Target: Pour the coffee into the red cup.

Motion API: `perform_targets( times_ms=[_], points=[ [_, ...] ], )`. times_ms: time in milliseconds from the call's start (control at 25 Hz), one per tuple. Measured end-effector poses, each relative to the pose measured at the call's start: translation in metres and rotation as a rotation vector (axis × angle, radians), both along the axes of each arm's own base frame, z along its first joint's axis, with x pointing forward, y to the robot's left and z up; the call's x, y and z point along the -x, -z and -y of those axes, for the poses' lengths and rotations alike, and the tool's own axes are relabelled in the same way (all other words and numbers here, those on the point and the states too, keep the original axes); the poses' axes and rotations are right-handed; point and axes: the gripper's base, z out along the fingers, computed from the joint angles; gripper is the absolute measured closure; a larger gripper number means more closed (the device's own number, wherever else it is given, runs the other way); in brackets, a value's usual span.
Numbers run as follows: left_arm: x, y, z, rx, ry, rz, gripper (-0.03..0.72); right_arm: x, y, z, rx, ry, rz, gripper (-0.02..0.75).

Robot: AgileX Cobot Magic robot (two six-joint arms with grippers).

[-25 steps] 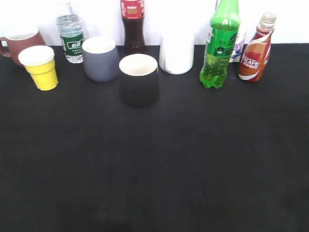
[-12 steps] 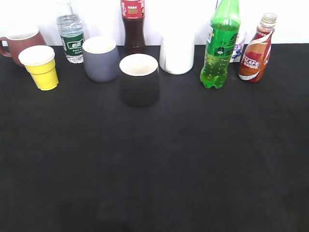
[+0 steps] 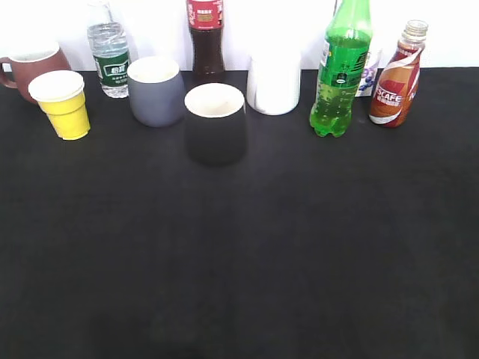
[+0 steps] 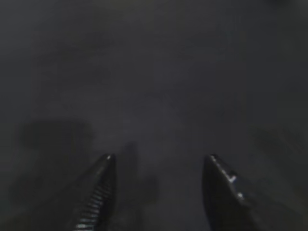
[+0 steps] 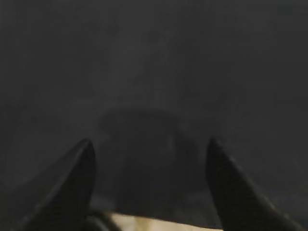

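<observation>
— Reaching first: which arm do we send?
— Ours on the right; the coffee (image 3: 396, 77) stands upright far right, the red cup (image 3: 31, 67) far left. Left gripper (image 4: 159, 166) and right gripper (image 5: 150, 150) gape empty.

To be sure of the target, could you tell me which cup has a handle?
The dark red ceramic mug at far left, behind the yellow paper cup; no other cup shows a handle.

The black cloth worktop (image 3: 239, 262) lies under and ahead of the left hand (image 4: 159, 161) and the right hand (image 5: 150, 144). Along its far edge, the dark red ceramic mug (image 3: 34, 66) stands on the left hand's side, behind the yellow paper cup (image 3: 64, 104). The small curvy Nescafe coffee bottle (image 3: 398, 78) stands well apart on the right hand's side, just right of the tall green plastic bottle (image 3: 341, 71).
</observation>
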Motion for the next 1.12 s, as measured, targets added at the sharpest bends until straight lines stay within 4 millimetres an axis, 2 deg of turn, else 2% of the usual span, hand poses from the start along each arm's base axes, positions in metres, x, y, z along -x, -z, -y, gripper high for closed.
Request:
perform_targets(
  times_ms=[200,440,920,1120],
  points=[
    [0.024,-0.004,-0.006,0.017,-0.15,0.152,0.34,0.022,-0.003,0.004,-0.018,0.094,0.144,0.182],
    [0.043,-0.004,-0.007,0.029,-0.157,0.27,0.347,0.035,-0.003,0.005,-0.028,0.096,0.228,0.182],
    [0.045,-0.003,-0.007,0.027,-0.181,0.281,0.442,0.035,-0.003,0.005,-0.027,0.106,0.231,0.183],
    [0.045,-0.003,-0.007,0.027,-0.181,0.281,0.449,0.035,-0.003,0.005,-0.027,0.106,0.231,0.183]
  ],
)
